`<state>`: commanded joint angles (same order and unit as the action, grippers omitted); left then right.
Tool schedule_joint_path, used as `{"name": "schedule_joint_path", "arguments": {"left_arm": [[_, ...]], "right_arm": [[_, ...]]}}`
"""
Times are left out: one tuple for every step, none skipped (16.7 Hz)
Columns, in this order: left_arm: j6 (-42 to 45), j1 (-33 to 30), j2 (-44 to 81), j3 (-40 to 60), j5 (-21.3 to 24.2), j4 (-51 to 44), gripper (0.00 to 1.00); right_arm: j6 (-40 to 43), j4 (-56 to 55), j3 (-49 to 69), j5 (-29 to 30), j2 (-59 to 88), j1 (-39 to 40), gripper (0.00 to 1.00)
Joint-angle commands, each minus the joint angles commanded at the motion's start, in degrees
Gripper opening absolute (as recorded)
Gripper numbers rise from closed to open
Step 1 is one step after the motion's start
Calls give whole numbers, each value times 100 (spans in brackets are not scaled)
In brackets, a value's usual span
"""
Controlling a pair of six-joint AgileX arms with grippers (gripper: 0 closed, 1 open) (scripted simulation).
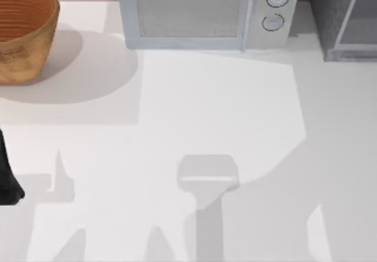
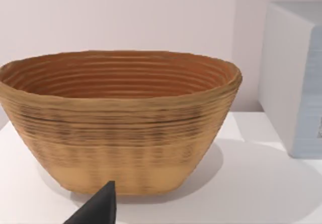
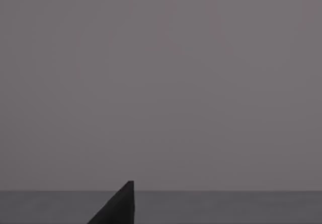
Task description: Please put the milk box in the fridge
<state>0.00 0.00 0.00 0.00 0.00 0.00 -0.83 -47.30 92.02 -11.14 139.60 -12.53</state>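
Leftmost, at the far left corner of the white bench [image 1: 194,115], sat a woven basket [image 1: 23,29], tan outside and orange-brown within; the left wrist view faced it squarely [image 2: 121,118] and showed its ribbed inside bare. Below it, at the top view's left edge, a dark part of my left arm [image 1: 7,182] poked into view. One black fingertip [image 2: 98,209] of the left gripper rose before the basket in that wrist view, and whether the gripper was apart or together I could not tell.

Along the back edge, near the middle, stood the pale microwave [image 1: 206,12] with its two round dials [image 1: 277,9] on the right of its face; its side showed beside the basket in the left wrist view [image 2: 292,78].

At the far right corner stood the dark grey fridge [image 1: 347,15], partly in view, with a paler framed door panel.

In the right wrist view one black fingertip [image 3: 118,206] stood against a plain grey surface; whether the right gripper was apart or together I could not tell either.
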Motion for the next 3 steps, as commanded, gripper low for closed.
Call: {"name": "schedule_joint_path", "arguments": {"left_arm": [[0,0,0,0,0,0,100],[0,0,0,0,0,0,100],[0,0,0,0,0,0,100]], "right_arm": [[0,0,0,0,0,0,100],[0,0,0,0,0,0,100],[0,0,0,0,0,0,100]]}}
